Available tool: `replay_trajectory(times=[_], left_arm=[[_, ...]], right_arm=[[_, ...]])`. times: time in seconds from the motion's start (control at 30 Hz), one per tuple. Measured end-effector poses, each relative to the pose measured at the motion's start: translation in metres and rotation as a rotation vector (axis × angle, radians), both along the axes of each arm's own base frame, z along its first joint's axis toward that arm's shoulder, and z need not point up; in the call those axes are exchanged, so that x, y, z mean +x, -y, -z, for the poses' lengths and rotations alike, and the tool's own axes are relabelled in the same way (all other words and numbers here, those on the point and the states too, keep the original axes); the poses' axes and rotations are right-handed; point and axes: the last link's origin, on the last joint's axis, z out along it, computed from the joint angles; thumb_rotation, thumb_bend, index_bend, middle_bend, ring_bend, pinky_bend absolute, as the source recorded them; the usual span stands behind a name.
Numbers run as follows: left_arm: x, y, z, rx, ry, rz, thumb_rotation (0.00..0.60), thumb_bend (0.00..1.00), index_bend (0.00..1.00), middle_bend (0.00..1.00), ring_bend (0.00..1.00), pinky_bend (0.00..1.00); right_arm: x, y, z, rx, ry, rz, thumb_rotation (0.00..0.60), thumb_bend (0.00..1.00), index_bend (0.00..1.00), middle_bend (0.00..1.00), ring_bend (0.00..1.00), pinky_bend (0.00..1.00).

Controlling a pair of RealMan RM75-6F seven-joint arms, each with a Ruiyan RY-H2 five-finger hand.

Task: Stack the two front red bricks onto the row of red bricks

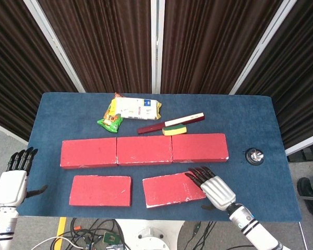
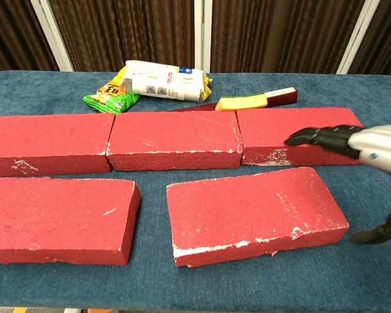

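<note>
While my right hand (image 1: 215,187) hangs over the right end of the near right brick (image 1: 173,188), its fingers (image 2: 320,137) are spread and hold nothing, thumb low beside the brick's right edge. I see my left hand (image 1: 12,183) off the table's (image 1: 250,120) left edge, fingers apart and empty. Left of that brick lies the near left brick (image 1: 100,190). Just beyond both runs the row of red bricks (image 1: 144,149), three end to end. Snack packets (image 1: 129,111) lie at the far side.
</note>
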Motion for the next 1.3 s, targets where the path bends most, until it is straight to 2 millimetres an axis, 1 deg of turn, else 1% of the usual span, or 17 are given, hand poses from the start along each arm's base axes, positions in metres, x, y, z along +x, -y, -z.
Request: replay_trajectory(times=[0.27,0.6,1.07,1.3], left_arm=[[-0.006,0.000,0.001,-0.010,0.007,-0.010,0.600,0.00,0.00,0.00,0.00,0.00],[-0.014,0.002,-0.003,-0.006,0.015,-0.020,0.600,0.00,0.00,0.00,0.00,0.00],[-0.019,0.004,-0.006,0.005,0.025,-0.012,0.600,0.00,0.00,0.00,0.00,0.00],[-0.020,0.004,-0.007,0.007,0.025,-0.015,0.600,0.00,0.00,0.00,0.00,0.00]], right_arm=[[0.017,0.001,0.032,0.054,-0.055,-0.012,0.600,0.00,0.00,0.00,0.00,0.00],[0.037,0.012,0.065,0.093,-0.072,-0.005,0.600,0.00,0.00,0.00,0.00,0.00],[0.044,0.028,0.082,0.088,-0.083,0.042,0.600,0.00,0.00,0.00,0.00,0.00],[0.045,0.032,0.089,0.103,-0.088,0.060,0.600,0.00,0.00,0.00,0.00,0.00]])
